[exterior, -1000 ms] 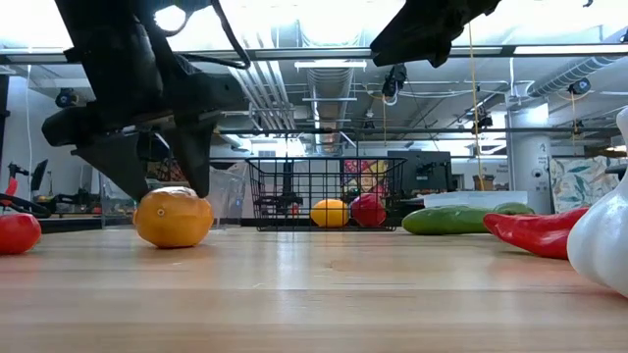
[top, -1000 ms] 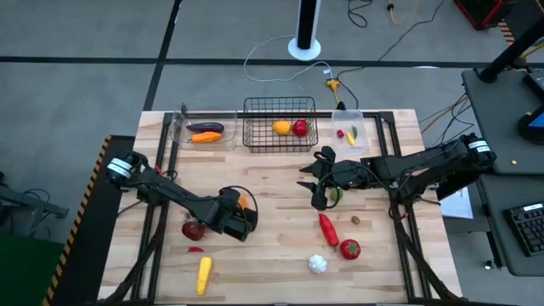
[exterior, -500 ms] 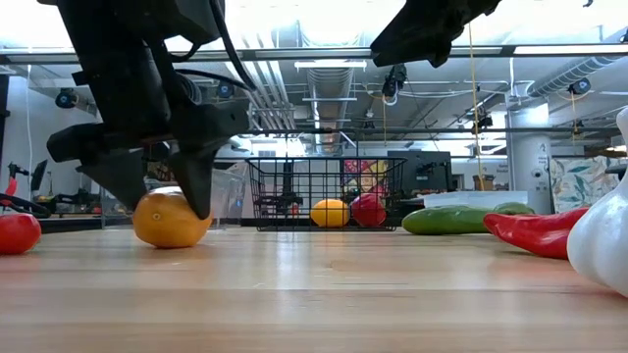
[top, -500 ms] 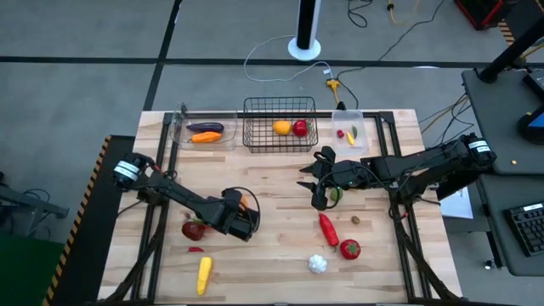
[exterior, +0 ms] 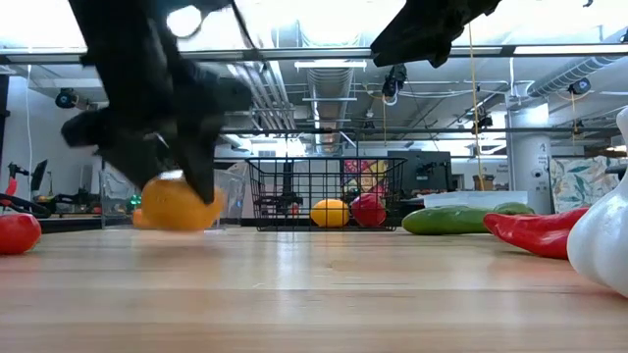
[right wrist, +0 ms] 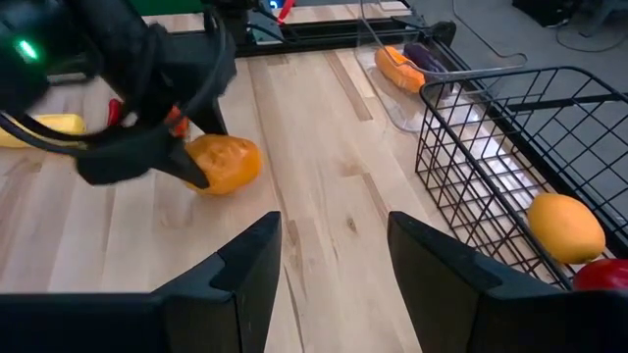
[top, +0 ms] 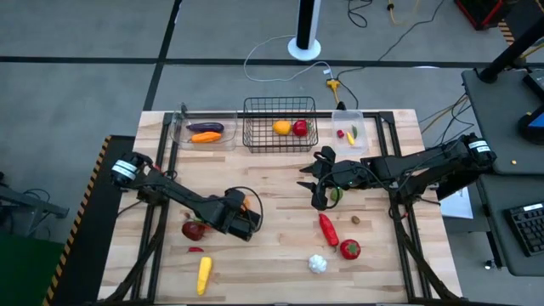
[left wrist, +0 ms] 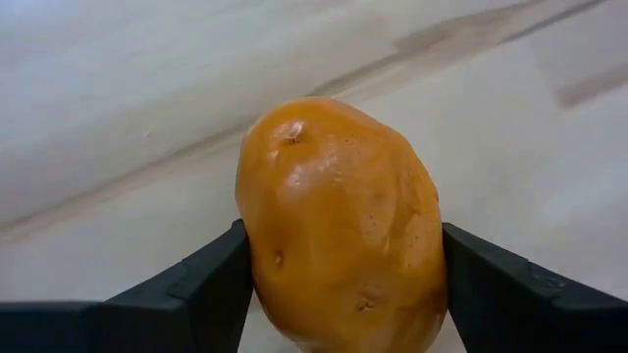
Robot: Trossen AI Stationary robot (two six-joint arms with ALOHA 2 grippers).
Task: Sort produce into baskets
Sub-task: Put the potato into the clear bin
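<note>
Gripping the tool's (left wrist: 343,284) fingers: a glossy, dimpled toy potato (left wrist: 339,226).

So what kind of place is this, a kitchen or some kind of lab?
Most likely a robotics lab or workshop, not a kitchen. The low view shows exposed ceiling pipes, the high view shows loose cables on a grey floor, and a keyboard sits on a desk beside the table.

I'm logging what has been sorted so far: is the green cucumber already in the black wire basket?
No. The low view shows the cucumber lying on the table beside the black wire basket, outside it.
</note>
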